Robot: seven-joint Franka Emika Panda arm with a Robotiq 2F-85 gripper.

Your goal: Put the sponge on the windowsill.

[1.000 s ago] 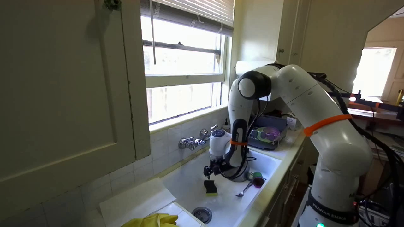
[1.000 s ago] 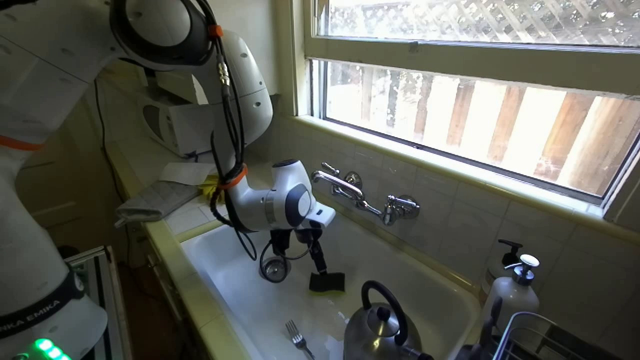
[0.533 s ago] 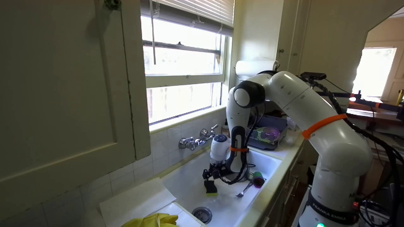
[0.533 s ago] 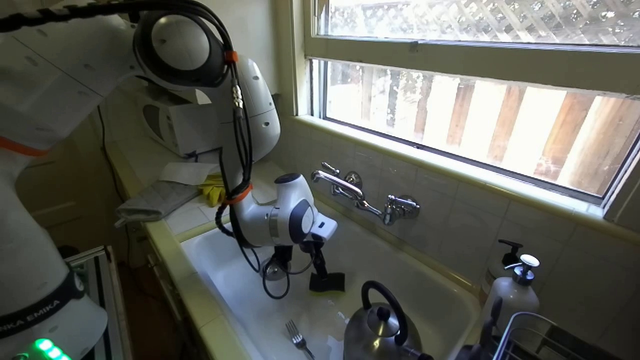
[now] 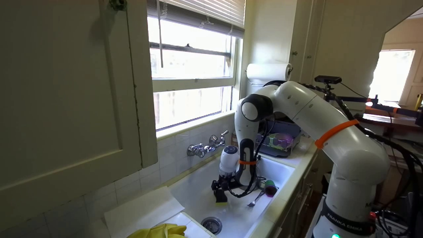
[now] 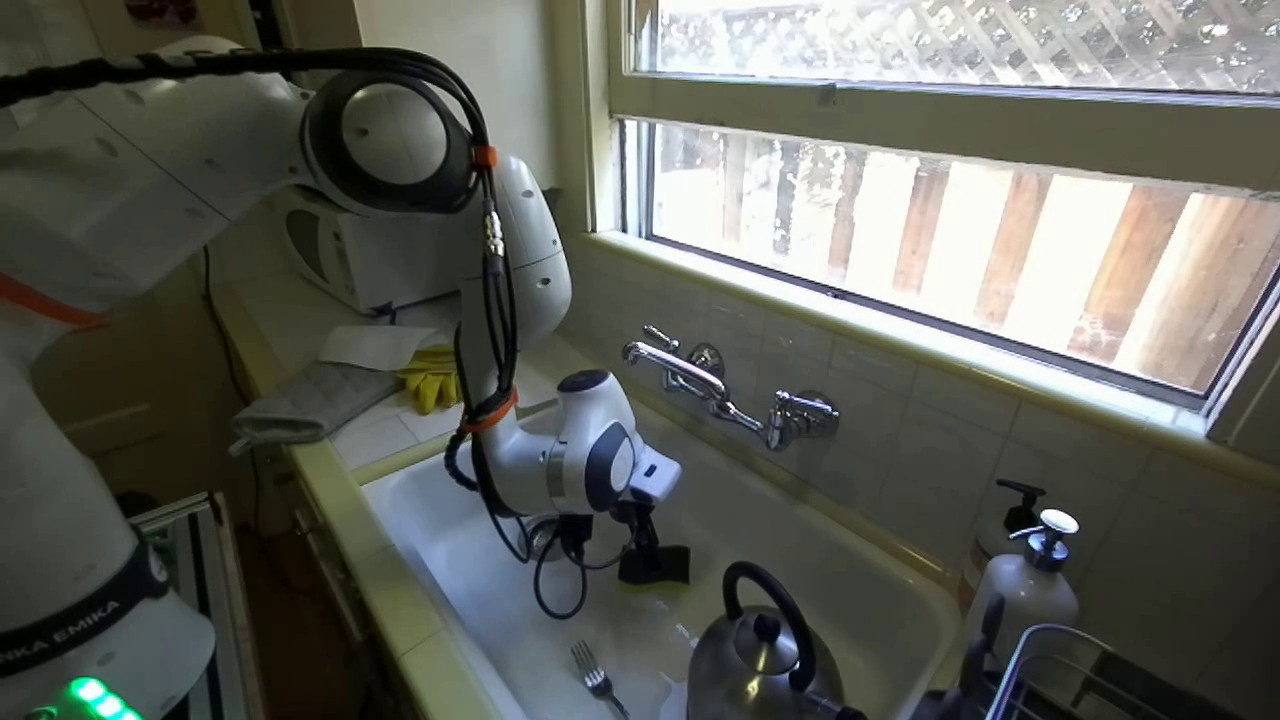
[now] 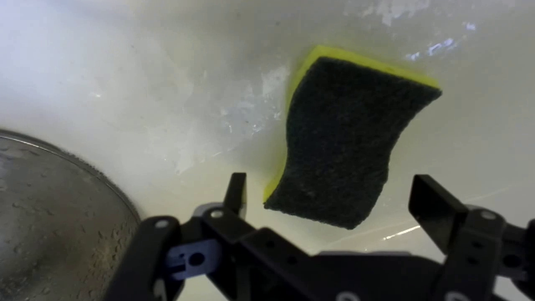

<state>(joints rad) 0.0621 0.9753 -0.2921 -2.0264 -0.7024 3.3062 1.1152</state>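
The sponge lies flat in the white sink, dark on top with a yellow underside. It shows in both exterior views (image 5: 220,197) (image 6: 668,566) and in the wrist view (image 7: 342,138). My gripper (image 7: 328,179) is open in the wrist view. Its fingers stand on either side of the sponge's near end, with a gap on each side. In both exterior views the gripper (image 5: 216,188) (image 6: 645,562) is low in the sink at the sponge. The windowsill is a long white ledge under the window, seen in both exterior views (image 5: 198,123) (image 6: 900,330), with nothing on it.
A steel kettle (image 6: 760,660) stands in the sink, close to the gripper in the wrist view (image 7: 54,225). A fork (image 6: 595,675) and a cup (image 5: 270,189) lie in the sink. The faucet (image 6: 690,375) juts from the wall below the windowsill. Soap bottles (image 6: 1025,595) stand at the sink's end.
My gripper has moved down to the sponge, with the whole arm sinking lower. The sponge has not moved.
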